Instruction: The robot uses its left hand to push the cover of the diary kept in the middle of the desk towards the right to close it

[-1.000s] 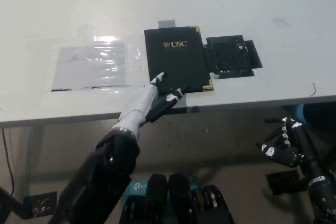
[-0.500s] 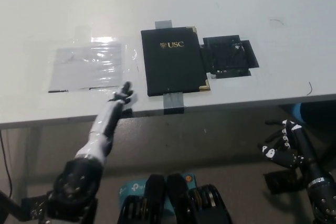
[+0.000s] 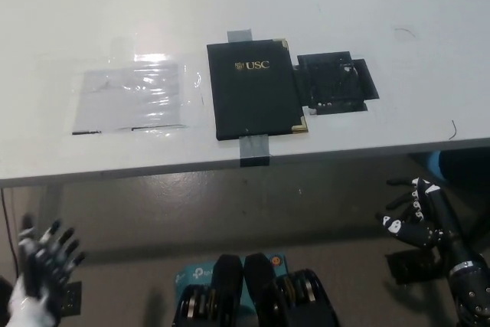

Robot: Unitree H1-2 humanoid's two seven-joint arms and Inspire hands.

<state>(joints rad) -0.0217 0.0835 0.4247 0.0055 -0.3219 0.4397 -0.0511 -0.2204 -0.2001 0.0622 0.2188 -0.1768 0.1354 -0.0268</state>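
Black and shut, the diary lay flat in the middle of the white desk, its cover down with the gold "USC" crest facing up and brass corners showing along its right edge; by that evidence I judged the closing done, with nothing left but to keep my arms clear. My left hand hung below the desk edge at the lower left, well apart from the diary, fingers spread and holding nothing. My right hand rested below the desk at the lower right, fingers apart and loosely curled, likewise empty. Counted: one diary; two strips of grey tape, one at its top edge and one at its bottom edge over the desk's front; one dark taped patch touching the diary's right side; one clear plastic sheet just beside the diary on its left. No other loose object sat on the desk.
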